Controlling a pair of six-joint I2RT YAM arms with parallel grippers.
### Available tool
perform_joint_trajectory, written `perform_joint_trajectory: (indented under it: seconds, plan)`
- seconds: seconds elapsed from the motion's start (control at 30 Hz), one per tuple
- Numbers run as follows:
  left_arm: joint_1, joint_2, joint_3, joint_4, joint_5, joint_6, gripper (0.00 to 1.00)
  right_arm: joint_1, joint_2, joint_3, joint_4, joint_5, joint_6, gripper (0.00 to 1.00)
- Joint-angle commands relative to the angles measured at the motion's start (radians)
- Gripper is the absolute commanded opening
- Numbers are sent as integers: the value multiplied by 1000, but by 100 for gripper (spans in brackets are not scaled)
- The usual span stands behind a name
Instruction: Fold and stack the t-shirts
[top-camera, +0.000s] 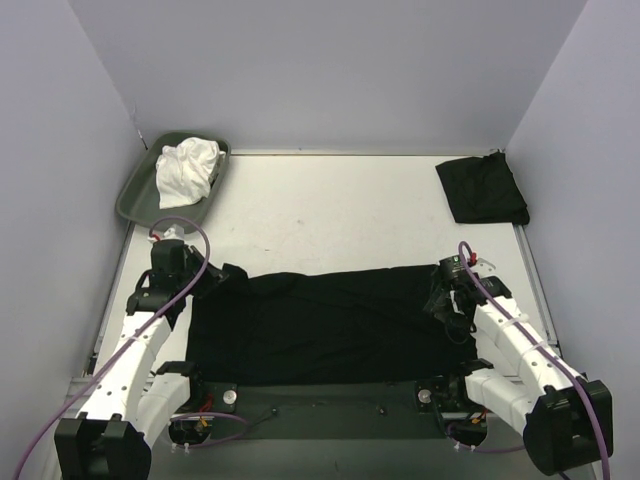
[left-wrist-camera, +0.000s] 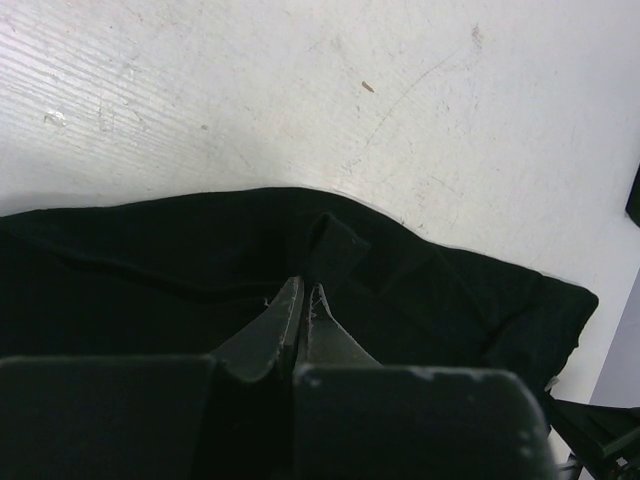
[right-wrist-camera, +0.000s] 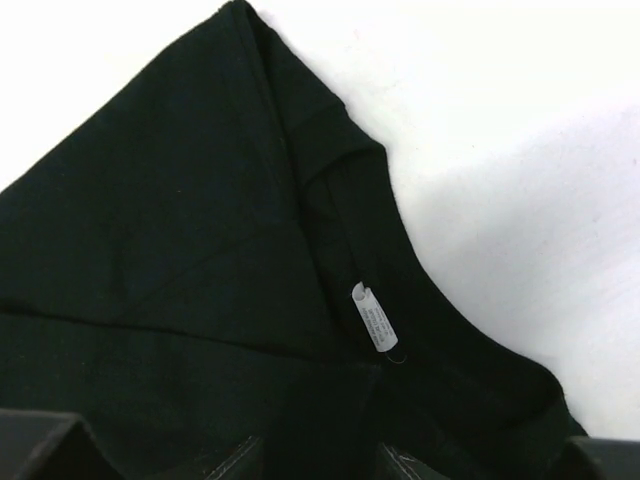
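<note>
- One black t-shirt (top-camera: 320, 325) is laid out flat across the near half of the table (top-camera: 330, 210), running from the left arm to the right arm, with its near hem close to the near edge.
- A second t-shirt, folded (top-camera: 482, 190), is placed at the far right corner, well apart from the first.
- A grey-green tray (top-camera: 135, 185) is set at the far left corner; a crumpled white cloth (top-camera: 187, 170) is held in it.
- The left gripper (left-wrist-camera: 303, 293) is located at the left end of the flat shirt. Its jaws are seen pressed together, and a raised ridge of black cloth is pinched at the tips.
- The right gripper (right-wrist-camera: 320, 455) is located at the right end, over the collar (right-wrist-camera: 400, 235). Its jaws are seen partly apart with cloth lying between them; a grip cannot be confirmed.
- A small white label (right-wrist-camera: 372, 318) is sewn inside the collar. Fine print is noted on it, too small to be read.
- No other writing or brand is made out.
</note>
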Motion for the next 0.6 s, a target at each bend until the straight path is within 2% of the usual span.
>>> perform_joint_trajectory:
  seconds: [0.0, 0.3, 0.57]
  plan:
    - [-5, 10, -3, 66, 24, 16, 0, -18, -19, -24, -48, 14, 26, 46]
    - [-5, 33, 14, 66, 29, 27, 0, -90, -48, -33, -52, 43, 40, 45]
    - [-5, 44, 14, 72, 24, 30, 0, -104, -4, -33, -22, 31, 47, 42]
